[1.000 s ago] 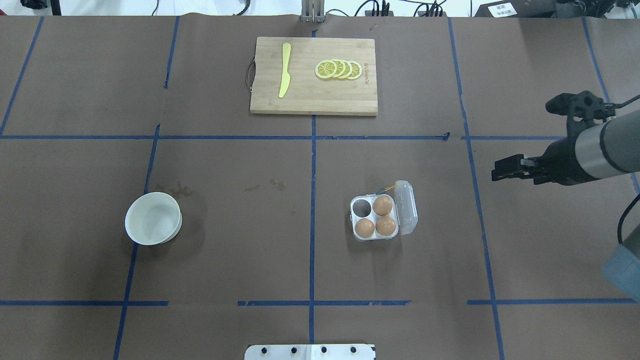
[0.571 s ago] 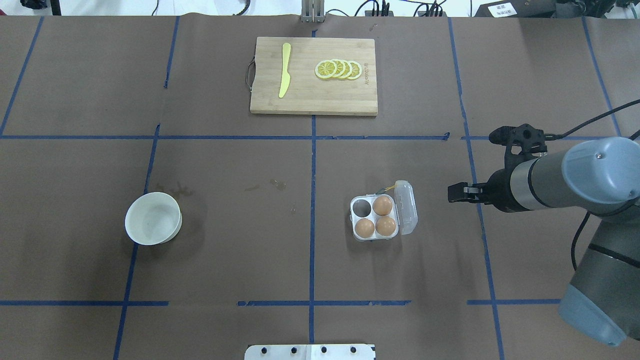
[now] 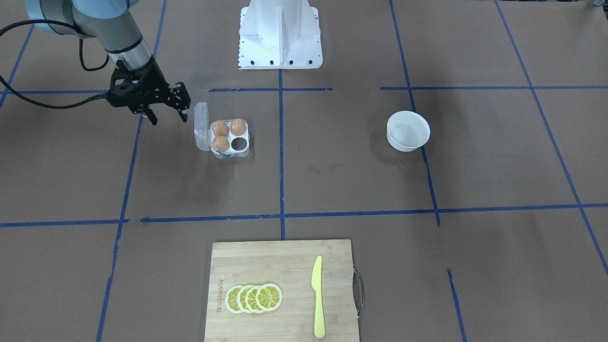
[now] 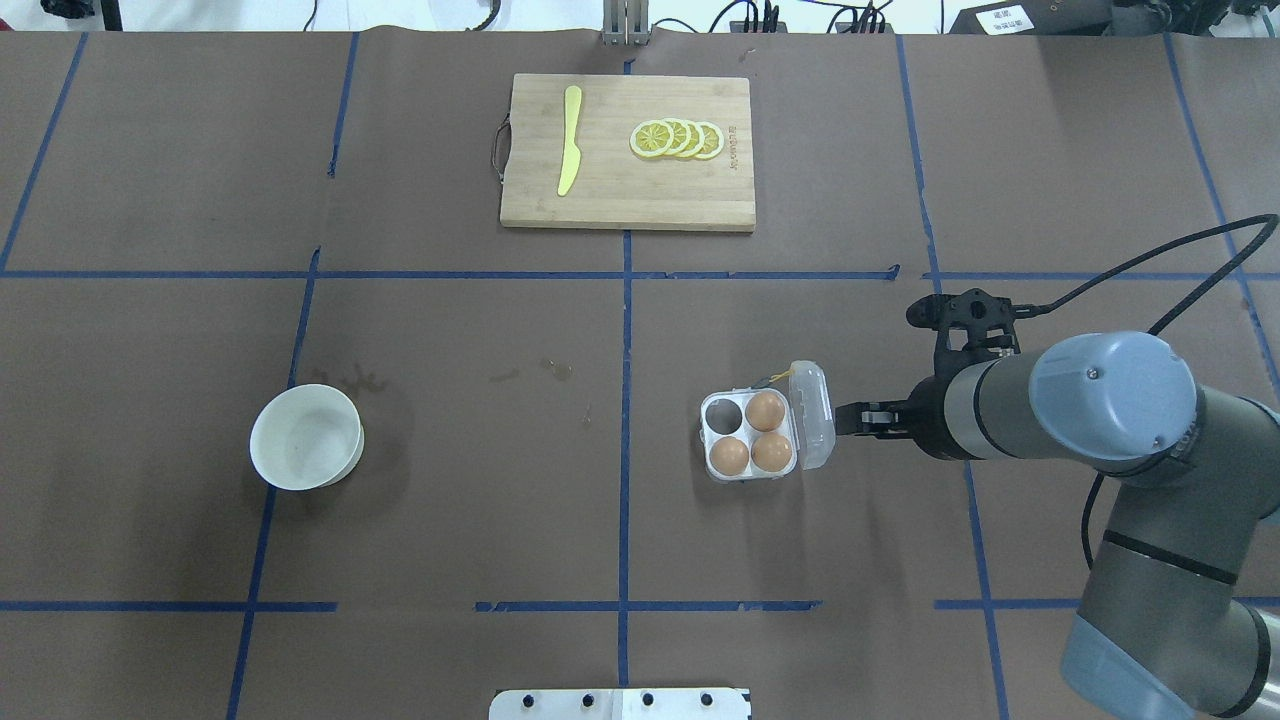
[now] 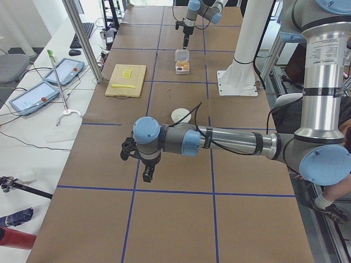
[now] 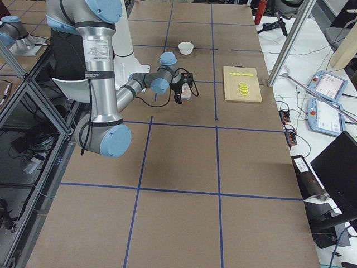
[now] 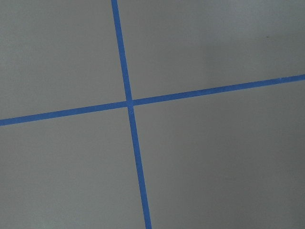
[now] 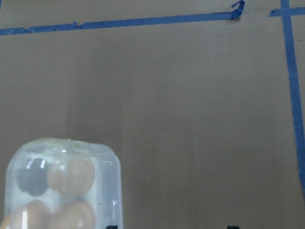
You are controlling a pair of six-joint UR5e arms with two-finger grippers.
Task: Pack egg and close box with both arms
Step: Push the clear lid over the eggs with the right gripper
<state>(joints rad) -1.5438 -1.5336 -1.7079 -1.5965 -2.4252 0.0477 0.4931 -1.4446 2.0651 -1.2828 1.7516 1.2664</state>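
The clear box point(image 4: 748, 433) stands right of the table's middle, with its lid point(image 4: 812, 415) open and upright on the right side. Three light-brown eggs point(image 4: 766, 410) fill three cells, and the far-left cell point(image 4: 722, 413) is empty. My right gripper point(image 4: 848, 421) is open and empty just right of the lid, and in the front view point(image 3: 168, 119) its fingers are spread. The right wrist view looks through the lid point(image 8: 62, 186) at the eggs. My left gripper point(image 5: 148, 174) shows only in the exterior left view, well above bare table. I cannot tell if it is open.
A white bowl point(image 4: 306, 437) sits at the left and looks empty. A wooden cutting board point(image 4: 627, 150) at the back holds a yellow knife point(image 4: 570, 140) and lemon slices point(image 4: 677, 138). Blue tape lines cross the brown table cover.
My right arm has swung in from the right edge, toward me and to the left. Its gripper now sits right beside the box's open lid. The box and eggs have not moved.
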